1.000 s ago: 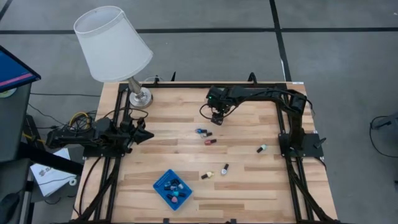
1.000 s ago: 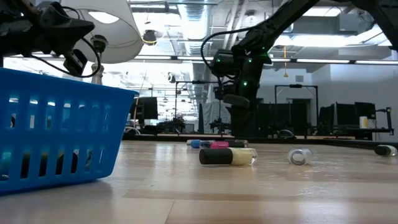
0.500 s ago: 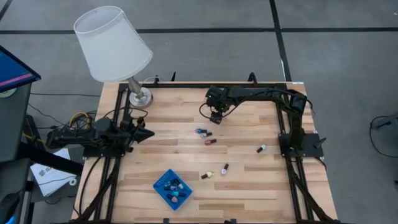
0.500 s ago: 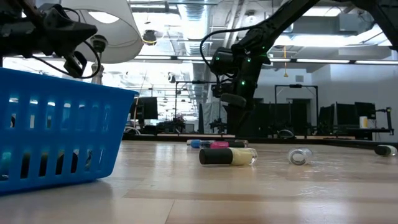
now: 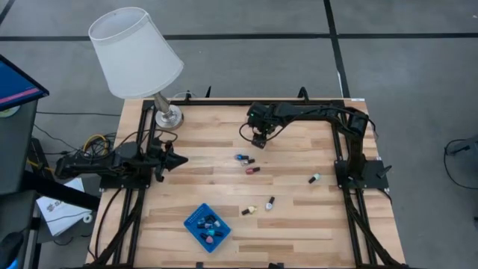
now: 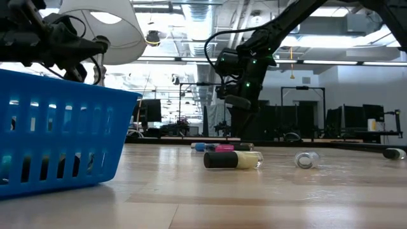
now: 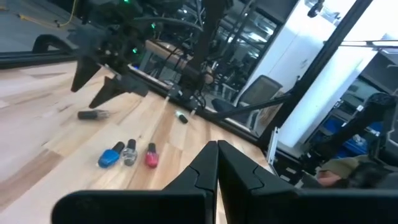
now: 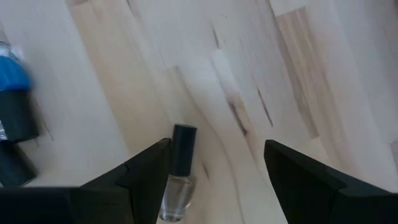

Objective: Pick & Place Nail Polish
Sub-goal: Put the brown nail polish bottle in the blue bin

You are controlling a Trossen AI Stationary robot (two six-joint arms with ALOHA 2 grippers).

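Even, bright overhead light falls on the wooden table [image 5: 224, 187], with only soft, short shadows. Seen from table height, ceiling lights and a pale wall glare behind the dark arms (mere silhouettes), and the near blue basket [image 6: 57, 133] is slightly soft. The right wrist picture is blurred at its edges.

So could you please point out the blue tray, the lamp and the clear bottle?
blue tray [image 5: 193, 227]: high view, its rim.
lamp [image 5: 134, 52]: high view, its shade.
clear bottle [image 8: 175, 193]: right wrist view, its glass body.
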